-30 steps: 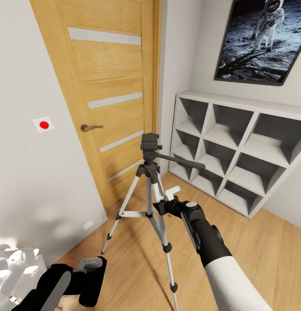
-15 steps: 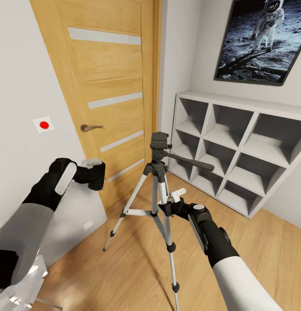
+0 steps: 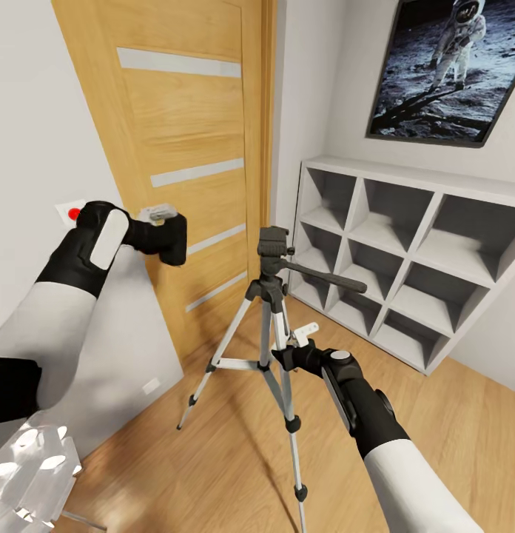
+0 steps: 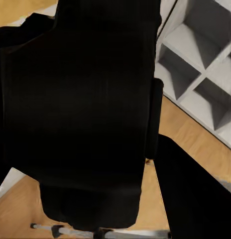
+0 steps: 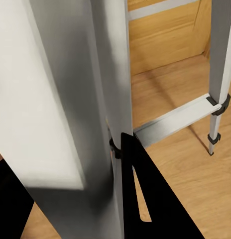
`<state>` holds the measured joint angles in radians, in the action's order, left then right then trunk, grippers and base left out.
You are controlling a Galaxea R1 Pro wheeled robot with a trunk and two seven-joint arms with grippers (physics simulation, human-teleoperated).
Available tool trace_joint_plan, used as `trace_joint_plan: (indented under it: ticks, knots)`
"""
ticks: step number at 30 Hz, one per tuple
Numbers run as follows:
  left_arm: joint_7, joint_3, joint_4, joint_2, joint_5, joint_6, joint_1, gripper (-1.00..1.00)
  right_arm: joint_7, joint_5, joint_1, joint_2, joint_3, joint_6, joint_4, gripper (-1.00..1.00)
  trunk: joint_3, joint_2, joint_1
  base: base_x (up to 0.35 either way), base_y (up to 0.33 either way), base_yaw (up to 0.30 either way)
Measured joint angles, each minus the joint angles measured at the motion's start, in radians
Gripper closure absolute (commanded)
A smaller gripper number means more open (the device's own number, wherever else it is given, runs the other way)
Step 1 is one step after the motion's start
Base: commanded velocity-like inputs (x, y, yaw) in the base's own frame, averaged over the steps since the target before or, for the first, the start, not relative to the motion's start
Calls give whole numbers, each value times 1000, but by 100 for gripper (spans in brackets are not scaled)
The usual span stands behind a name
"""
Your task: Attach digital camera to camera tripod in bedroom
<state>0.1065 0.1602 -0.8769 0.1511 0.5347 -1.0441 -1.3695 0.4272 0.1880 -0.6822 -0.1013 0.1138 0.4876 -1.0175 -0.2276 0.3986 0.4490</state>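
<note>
The digital camera [image 3: 172, 248], a small black body, hangs in the air before the door, left of and a little above the tripod head, with my left gripper [image 3: 163, 229] shut on it. Up close in the left wrist view the camera [image 4: 80, 99] is a dark mass. The camera tripod [image 3: 266, 326] stands on the plank floor, its black head [image 3: 274, 243] bare and its pan handle [image 3: 328, 277] pointing right. My right gripper [image 3: 291, 354] is shut on a silver leg below the head. In the right wrist view that leg [image 5: 115, 74] runs beside a black finger [image 5: 145, 199].
The wooden door [image 3: 183, 148] with pale stripes stands behind the camera. A white cube shelf [image 3: 405, 259] lines the right wall under the astronaut picture [image 3: 442, 66]. A red button [image 3: 72, 213] is on the left wall. Open floor lies in front of the tripod.
My left arm rose from low at the left to the height of the door handle, carrying the camera. The tripod and my right gripper shifted slightly right, then held still.
</note>
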Motion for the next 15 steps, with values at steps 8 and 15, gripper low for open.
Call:
trace_joint_plan:
  ticks: [8, 15]
  knots:
    - [2, 1, -30, -107, -13, 1, -71, 100, -4, 93, 1, 0, 4, -8, -65, 100, -1, -1, 1, 0, 0, 0]
    - [2, 3, -178, -133, -17, 6, -80, 100, -6, 96, 1, -1, 6, 49, -128, 100, -1, -1, 0, 0, 0, 0]
